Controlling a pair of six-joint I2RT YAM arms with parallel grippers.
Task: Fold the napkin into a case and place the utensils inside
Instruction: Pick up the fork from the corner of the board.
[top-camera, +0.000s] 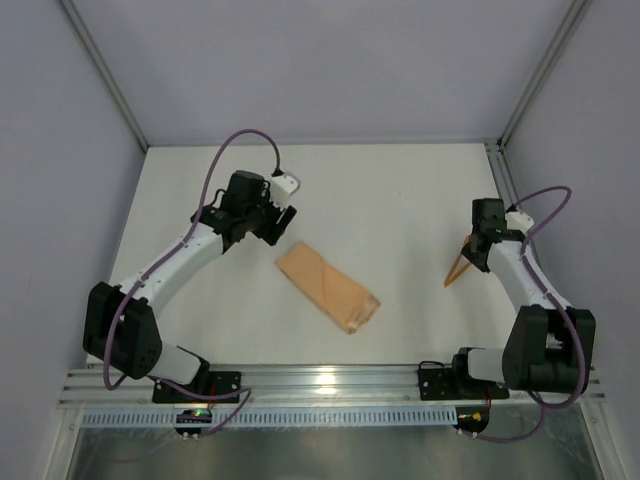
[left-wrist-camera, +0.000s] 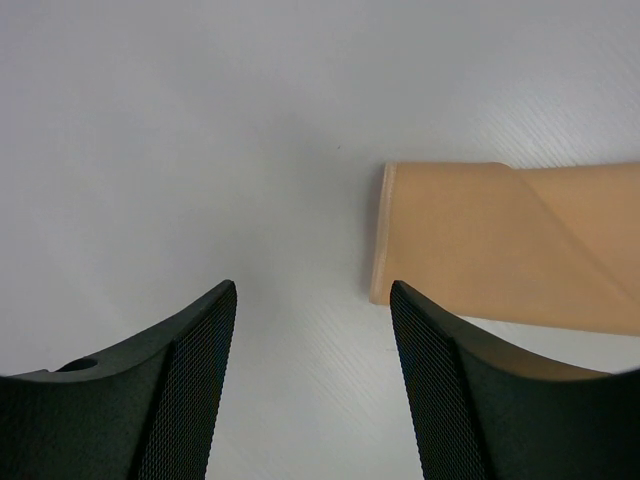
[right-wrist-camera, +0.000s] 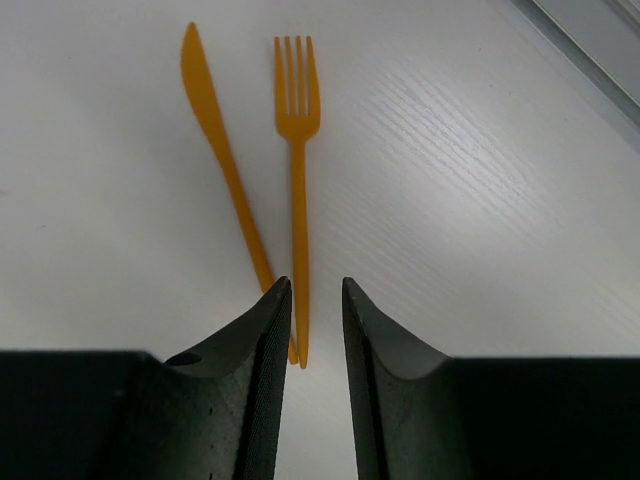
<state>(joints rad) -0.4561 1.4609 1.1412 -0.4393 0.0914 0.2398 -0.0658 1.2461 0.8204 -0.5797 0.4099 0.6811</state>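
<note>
The left gripper (left-wrist-camera: 312, 290) is spread wide and holds nothing; the folded peach case (left-wrist-camera: 480, 240) lies flat just ahead of its right finger. The right gripper (right-wrist-camera: 315, 285) is narrowly parted, and the orange fork (right-wrist-camera: 298, 150) has its handle end below the gap, unpinched. The knife (right-wrist-camera: 215, 120) lies just left of the fork. Both rest on the white table (top-camera: 400, 200), inside pale walls (top-camera: 320, 60).

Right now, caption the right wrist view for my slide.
Right gripper, jaws slightly apart, above the handle ends of an orange fork and knife lying on the table.
</note>
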